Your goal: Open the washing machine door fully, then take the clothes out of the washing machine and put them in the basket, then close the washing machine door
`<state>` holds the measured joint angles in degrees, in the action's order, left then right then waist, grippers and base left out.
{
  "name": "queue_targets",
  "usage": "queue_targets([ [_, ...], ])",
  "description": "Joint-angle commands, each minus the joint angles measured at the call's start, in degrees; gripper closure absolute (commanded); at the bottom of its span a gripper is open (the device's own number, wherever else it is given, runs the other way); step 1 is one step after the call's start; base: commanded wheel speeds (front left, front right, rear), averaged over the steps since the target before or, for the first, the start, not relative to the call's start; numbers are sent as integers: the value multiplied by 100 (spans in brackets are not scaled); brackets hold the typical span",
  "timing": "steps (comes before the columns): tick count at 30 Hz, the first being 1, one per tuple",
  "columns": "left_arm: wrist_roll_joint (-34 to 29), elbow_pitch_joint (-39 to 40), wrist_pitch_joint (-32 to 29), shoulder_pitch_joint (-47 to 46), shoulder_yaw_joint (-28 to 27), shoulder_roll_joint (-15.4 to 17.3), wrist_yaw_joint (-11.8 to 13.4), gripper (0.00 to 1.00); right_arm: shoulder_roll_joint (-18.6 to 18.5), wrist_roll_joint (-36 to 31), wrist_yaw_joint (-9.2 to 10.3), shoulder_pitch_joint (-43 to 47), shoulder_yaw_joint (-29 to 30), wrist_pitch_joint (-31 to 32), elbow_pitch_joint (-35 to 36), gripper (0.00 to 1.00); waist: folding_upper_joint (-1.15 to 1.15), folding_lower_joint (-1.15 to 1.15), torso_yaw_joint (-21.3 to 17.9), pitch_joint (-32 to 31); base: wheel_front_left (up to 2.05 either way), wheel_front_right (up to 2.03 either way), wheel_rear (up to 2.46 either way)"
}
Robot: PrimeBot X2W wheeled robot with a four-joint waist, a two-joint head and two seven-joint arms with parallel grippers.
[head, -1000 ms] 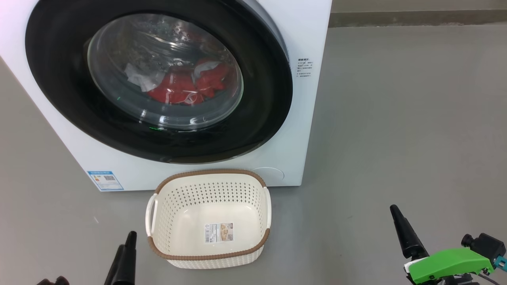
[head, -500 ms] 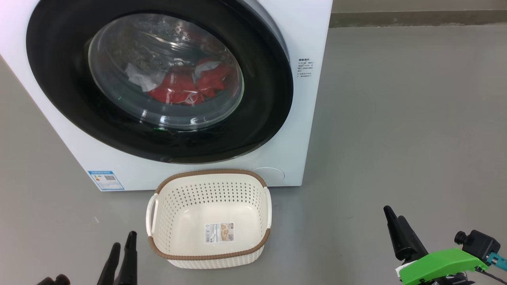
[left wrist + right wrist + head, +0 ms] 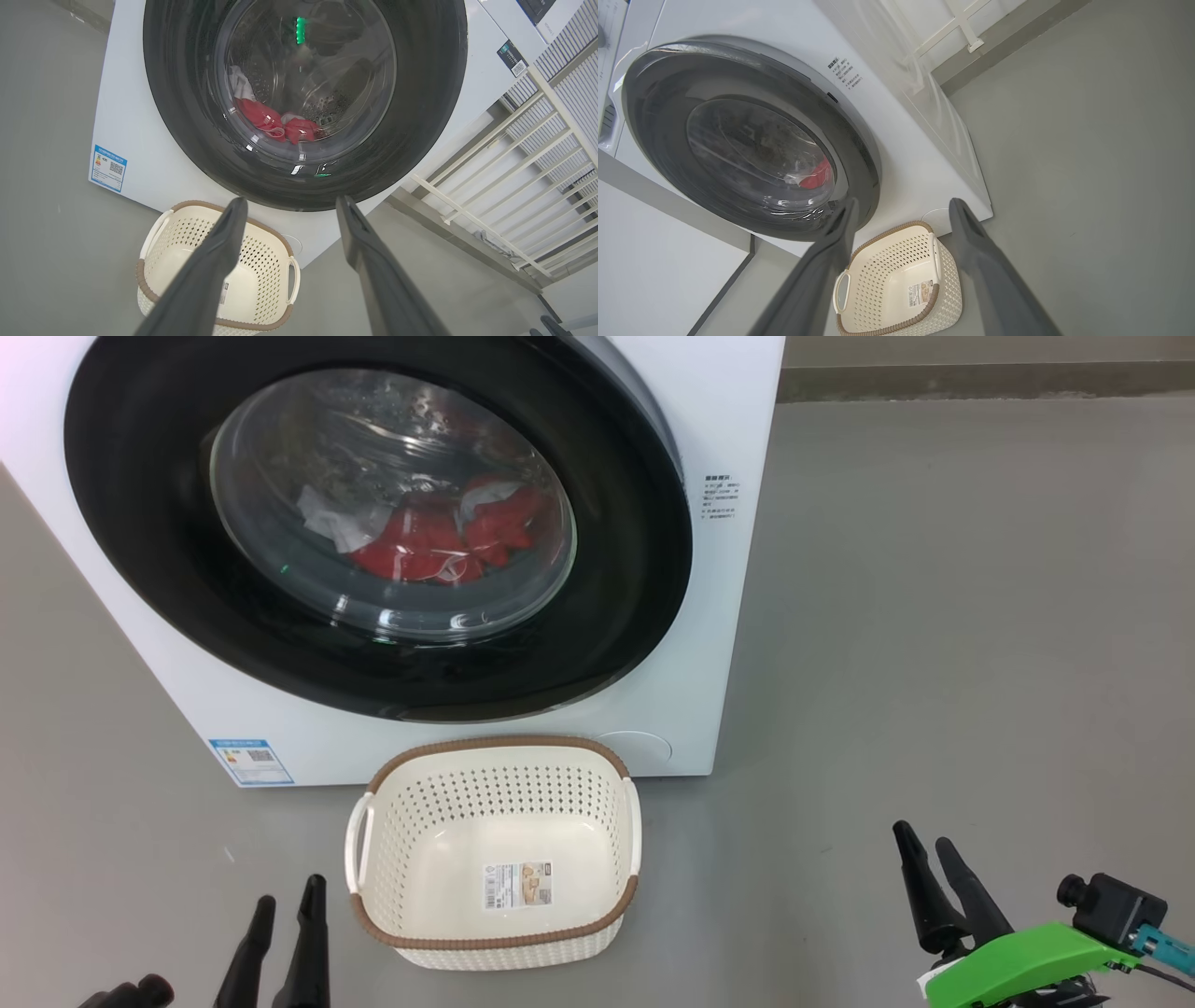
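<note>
Nearest, the left pincer (image 3: pixel 291 891) and right pincer (image 3: pixel 920 835) hang low over the floor, both released and empty. Over the last second each has turned to show two separate fingers, and the right has drifted slightly left. Between them stands the empty basket (image 3: pixel 495 744). Beyond it, the washing machine door (image 3: pixel 140 523) remains shut on the washing machine (image 3: pixel 728 616), with the clothes (image 3: pixel 420 537) inside. The approach is probably just starting.

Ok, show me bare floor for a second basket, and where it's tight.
Widest bare floor: right of the washing machine, ahead of the right gripper. A narrower patch lies left of the basket, beneath the blue label. Tight: the basket sits close before the washing machine door.
</note>
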<state>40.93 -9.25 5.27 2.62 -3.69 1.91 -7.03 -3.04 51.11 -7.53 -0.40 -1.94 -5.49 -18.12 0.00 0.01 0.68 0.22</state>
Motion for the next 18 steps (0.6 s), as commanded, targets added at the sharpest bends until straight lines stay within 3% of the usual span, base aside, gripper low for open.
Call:
queue_targets([
  [1, -272, 226, 112, -12, -90, 100, -9, 0, -79, -238, 3, -93, -112, -96, 179, 0, 0, 0, 4, 1, 0, 0, 0],
  [18, -1435, 425, 400, 108, -92, 120, -25, 0, -126, -1186, 3, -59, -285, -382, 240, 0, 0, 0, -9, -6, 0, 0, 0],
])
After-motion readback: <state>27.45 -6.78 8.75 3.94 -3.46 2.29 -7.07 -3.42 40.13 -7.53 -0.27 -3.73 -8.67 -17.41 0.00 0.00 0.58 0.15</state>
